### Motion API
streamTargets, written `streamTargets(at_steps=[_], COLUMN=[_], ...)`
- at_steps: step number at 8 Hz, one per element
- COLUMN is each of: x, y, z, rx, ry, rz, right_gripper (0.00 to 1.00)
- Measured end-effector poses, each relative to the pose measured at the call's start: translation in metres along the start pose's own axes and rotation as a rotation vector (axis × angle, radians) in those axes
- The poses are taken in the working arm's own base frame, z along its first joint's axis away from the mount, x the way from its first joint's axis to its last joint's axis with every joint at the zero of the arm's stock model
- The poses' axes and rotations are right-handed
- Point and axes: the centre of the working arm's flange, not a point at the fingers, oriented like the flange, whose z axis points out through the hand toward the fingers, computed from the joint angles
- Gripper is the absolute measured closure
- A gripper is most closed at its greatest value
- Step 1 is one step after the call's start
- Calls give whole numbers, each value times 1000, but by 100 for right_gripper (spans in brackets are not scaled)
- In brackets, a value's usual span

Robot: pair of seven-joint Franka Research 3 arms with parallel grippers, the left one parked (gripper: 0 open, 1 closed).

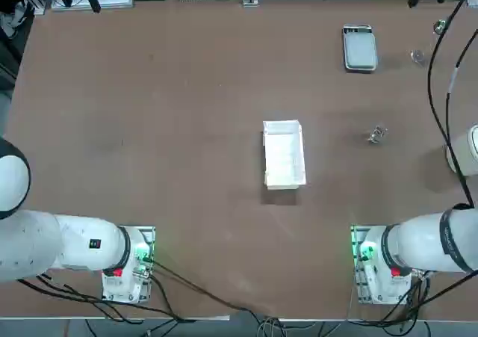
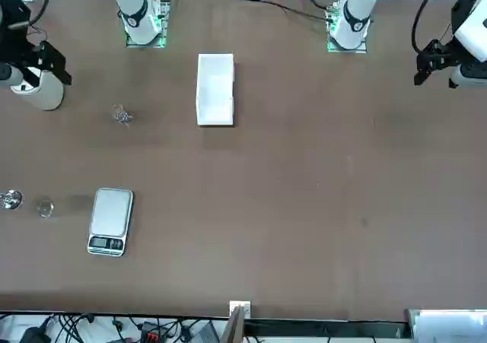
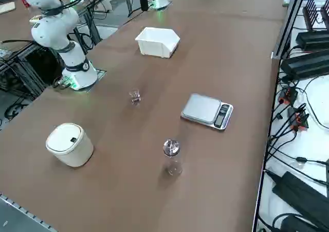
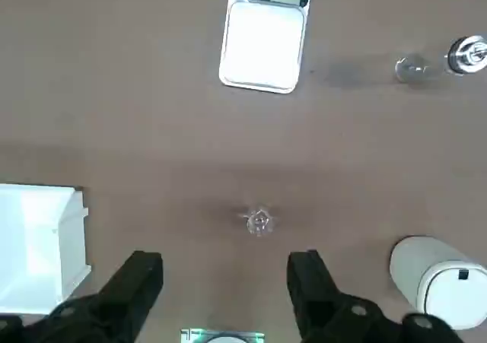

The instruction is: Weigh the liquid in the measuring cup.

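Looking down through your wrist camera, you've got the right gripper hanging high above the table with its two dark fingers spread wide and nothing between them. Right ahead of that gap, you can see the measuring cup, a tiny glinting clear thing standing alone on the brown surface, well below the fingertips and touching neither.

From overhead, the cup sits on your right half of the table, between the white rectangular tray at the centre and the white cylindrical canister at the right edge. Your grey scale lies further out, well apart from the cup, its platform bare. Just beside the scale you've got a clear upright bottle with a shiny metallic top near the table edge.

From the right side camera, the cup stands upright, between the arm's base and the scale, with the canister nearer the table's corner. Whether there's liquid in the cup, you can't tell from these views.
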Motion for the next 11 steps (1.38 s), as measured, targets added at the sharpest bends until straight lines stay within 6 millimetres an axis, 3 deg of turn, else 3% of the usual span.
streamTargets(at_steps=[3,5,7,11], x=[-1,4,15,43], y=[0,-17,-66,-172], z=[-8,1,35,148], rx=[0,-11,-119,-375], ry=[13,-7,-39,-15], rz=[21,162,307,682], right_gripper=[0,0,0,0])
